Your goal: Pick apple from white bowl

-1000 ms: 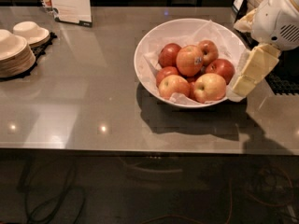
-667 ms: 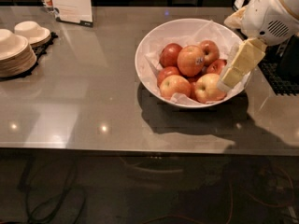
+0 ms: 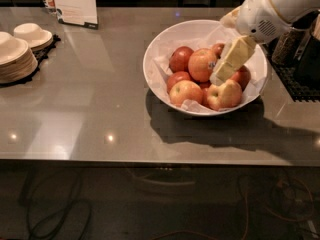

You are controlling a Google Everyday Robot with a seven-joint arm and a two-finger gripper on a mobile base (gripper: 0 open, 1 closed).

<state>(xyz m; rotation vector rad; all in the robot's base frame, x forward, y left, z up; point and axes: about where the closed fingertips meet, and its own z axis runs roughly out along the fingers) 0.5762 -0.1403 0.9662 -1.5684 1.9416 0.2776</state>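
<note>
On the grey glossy desk (image 3: 95, 104) a wide white bowl (image 3: 162, 44) stands right of the middle, lined with crumpled white paper (image 3: 197, 34). It holds a heap of apples. The large orange-red apple (image 3: 200, 64), with a small dark sticker on its right side, lies on top of the heap near the bowl's centre. A darker red apple (image 3: 180, 58) sits just left of it. Two paler yellow-pink apples (image 3: 185, 91) lie at the near side of the bowl.

The robot's white arm (image 3: 272, 9) comes in from the far right, above the bowl's right rim. Its cream-coloured gripper (image 3: 223, 73) slants down and left into the bowl. The tip is just right of the stickered apple, close by the sticker, above the right-hand pale apple. The gripper is open, but I cannot tell whether it touches the apple; it holds nothing that can be seen.

At the far left stand stacked cream dishes (image 3: 15, 59), and a printed sign (image 3: 75, 4) stands at the far edge.
</note>
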